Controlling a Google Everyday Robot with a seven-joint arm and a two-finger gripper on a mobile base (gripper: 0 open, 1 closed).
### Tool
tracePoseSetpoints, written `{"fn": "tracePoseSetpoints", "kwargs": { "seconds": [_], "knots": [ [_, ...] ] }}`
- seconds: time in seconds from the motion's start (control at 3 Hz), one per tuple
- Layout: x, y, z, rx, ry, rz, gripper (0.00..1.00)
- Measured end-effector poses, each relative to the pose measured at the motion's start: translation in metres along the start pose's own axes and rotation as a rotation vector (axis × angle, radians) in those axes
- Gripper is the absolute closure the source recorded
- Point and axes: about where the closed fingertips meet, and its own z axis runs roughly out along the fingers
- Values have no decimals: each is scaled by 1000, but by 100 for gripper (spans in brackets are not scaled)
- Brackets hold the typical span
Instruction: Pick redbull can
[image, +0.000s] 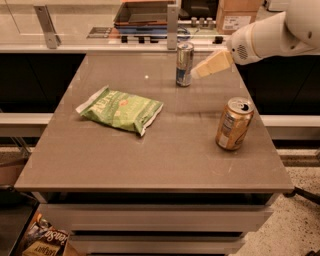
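The redbull can (184, 64) is a slim silver-and-blue can standing upright near the far edge of the brown table (155, 160). My gripper (196, 74) comes in from the upper right on a white arm. Its cream-coloured fingers (212, 65) point left toward the can, and their tips are just to the right of it, at about its lower half. I cannot tell whether they touch the can.
A wider gold-orange can (234, 123) stands on the right side of the table, nearer the front. A green chip bag (120, 109) lies left of centre. A counter with a tray (145, 12) and boxes runs behind the table.
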Motion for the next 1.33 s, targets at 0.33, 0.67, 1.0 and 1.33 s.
{"fn": "tracePoseSetpoints", "kwargs": {
  "seconds": [0.33,0.67,1.0,1.33],
  "knots": [
    [4,-3,31,-26,-69,30,0],
    [2,-4,55,-45,-135,48,0],
    [-2,-3,80,-77,-193,61,0],
    [-4,-3,100,-102,-249,80,0]
  ]
}}
